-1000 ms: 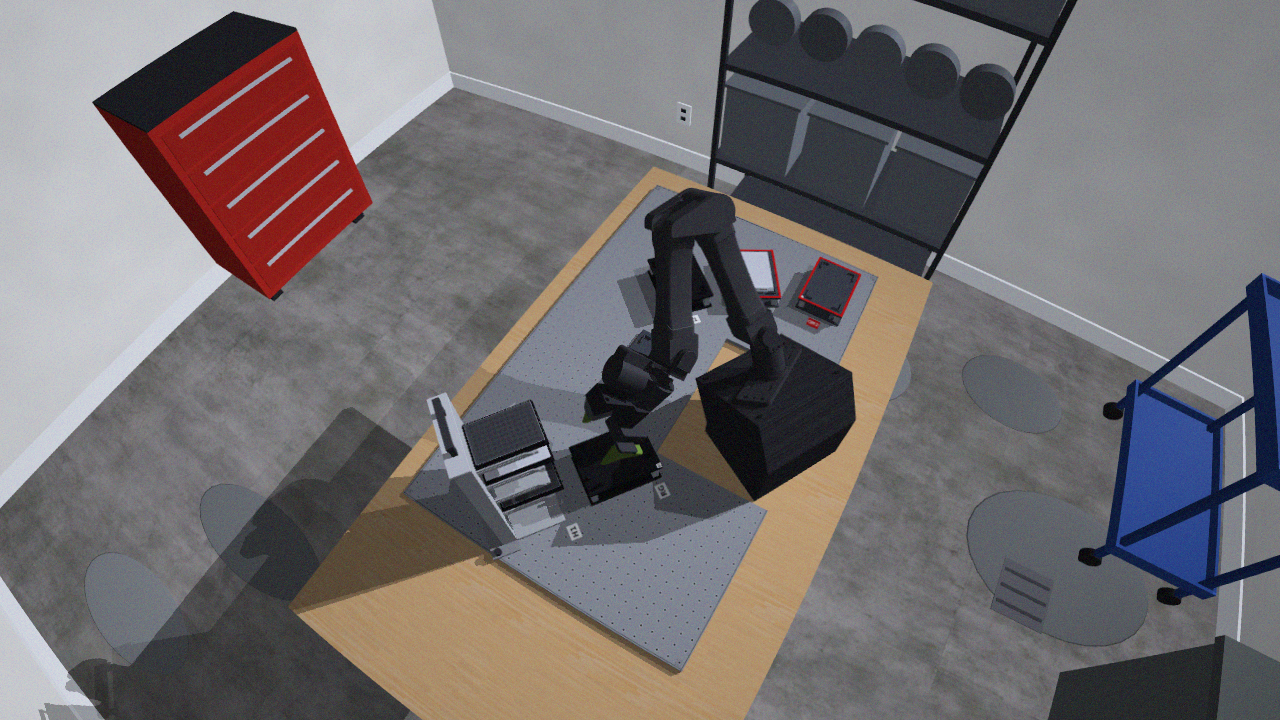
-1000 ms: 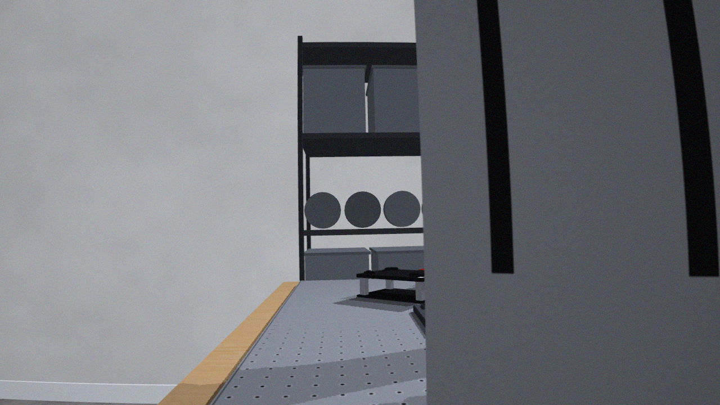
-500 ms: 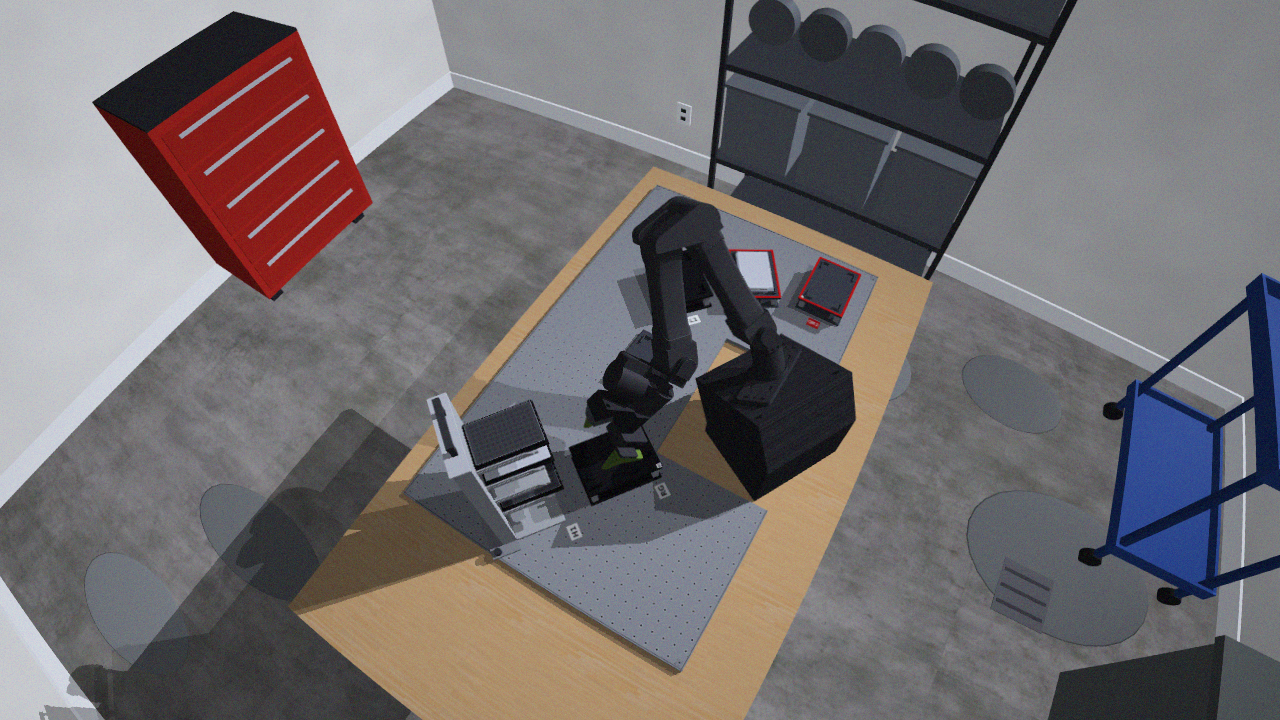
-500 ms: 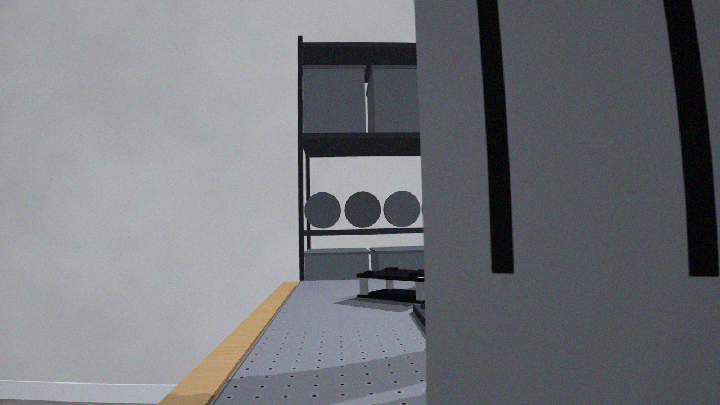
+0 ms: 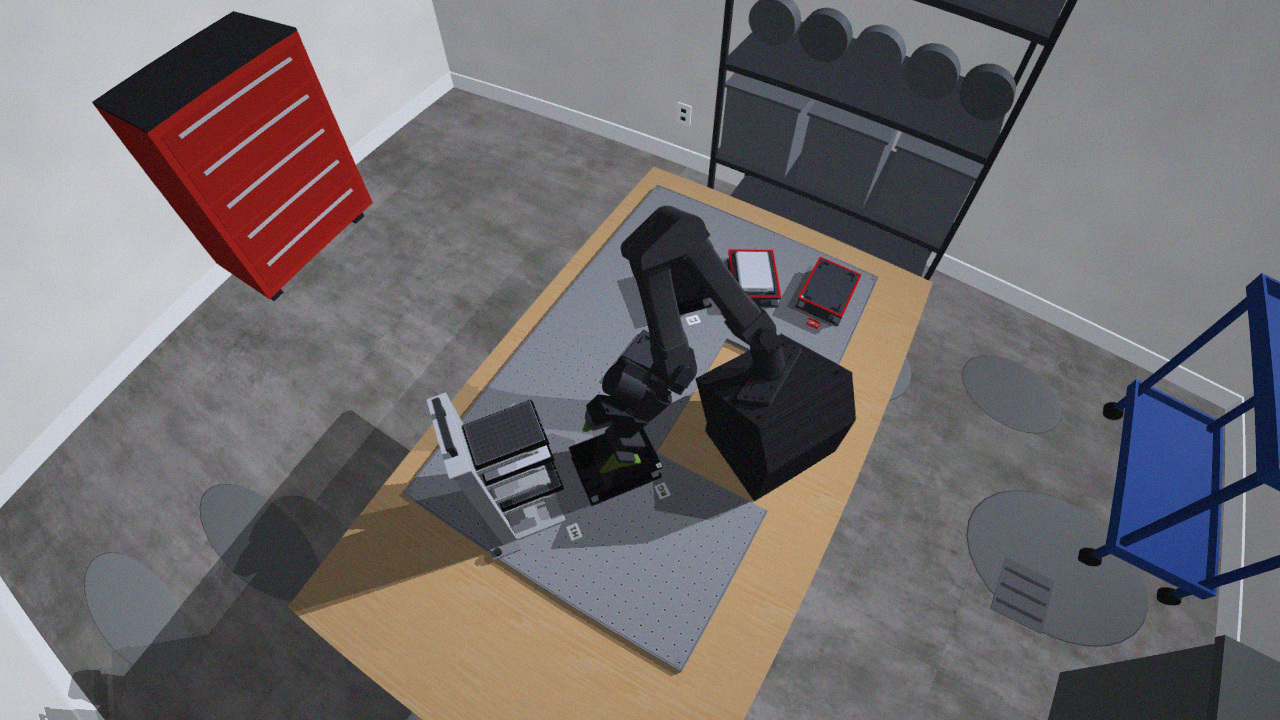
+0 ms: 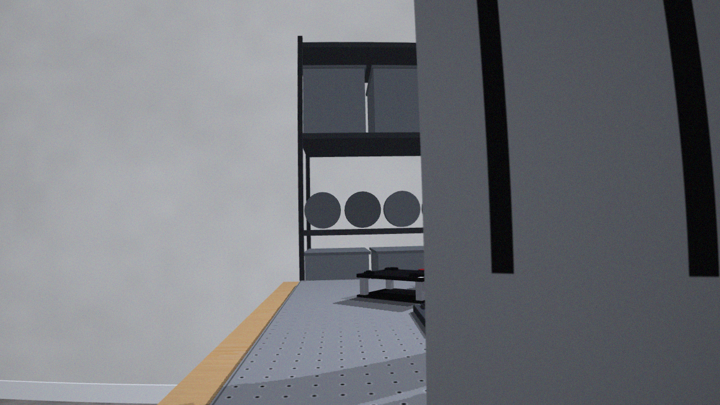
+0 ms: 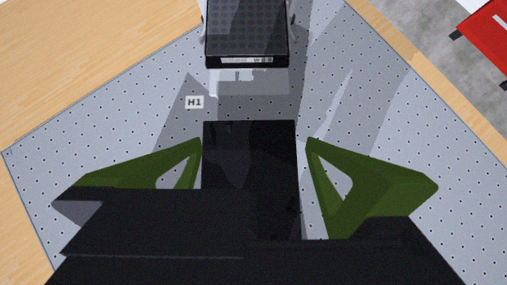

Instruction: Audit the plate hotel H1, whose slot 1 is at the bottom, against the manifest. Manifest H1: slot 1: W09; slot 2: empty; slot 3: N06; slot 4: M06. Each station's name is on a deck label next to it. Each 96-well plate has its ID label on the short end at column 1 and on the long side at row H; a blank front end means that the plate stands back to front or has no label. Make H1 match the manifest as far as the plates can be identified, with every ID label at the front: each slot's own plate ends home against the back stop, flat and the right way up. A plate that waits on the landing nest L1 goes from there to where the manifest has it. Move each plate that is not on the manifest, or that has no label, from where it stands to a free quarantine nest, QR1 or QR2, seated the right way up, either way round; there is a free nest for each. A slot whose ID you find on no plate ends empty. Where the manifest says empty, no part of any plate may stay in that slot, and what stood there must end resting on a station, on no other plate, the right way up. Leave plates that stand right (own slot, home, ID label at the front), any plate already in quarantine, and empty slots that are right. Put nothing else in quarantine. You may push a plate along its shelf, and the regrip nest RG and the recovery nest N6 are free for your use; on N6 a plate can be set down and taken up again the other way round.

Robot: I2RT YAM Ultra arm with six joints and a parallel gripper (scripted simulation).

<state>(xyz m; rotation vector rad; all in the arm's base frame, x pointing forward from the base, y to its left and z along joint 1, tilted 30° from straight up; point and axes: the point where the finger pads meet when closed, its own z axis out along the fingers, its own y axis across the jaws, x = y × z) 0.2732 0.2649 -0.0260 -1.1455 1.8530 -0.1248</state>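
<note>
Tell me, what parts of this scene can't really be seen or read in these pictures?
- Exterior view: a big grey panel blocks the robot arm and most of the table.
- Wrist view: the dark well plate is cut off by the top edge; its front label is blurred.
- Top view: the lower slots of the grey plate hotel are too small, labels unreadable.
- Wrist view: the open green gripper and black wrist body hide the black nest beneath.

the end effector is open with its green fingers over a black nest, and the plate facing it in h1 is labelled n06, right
Not quite. The wrist view shows the front label of the plate in the hotel reading W09, not N06. The rest stands: the end effector is open, its green fingers on either side of the black nest.
</note>
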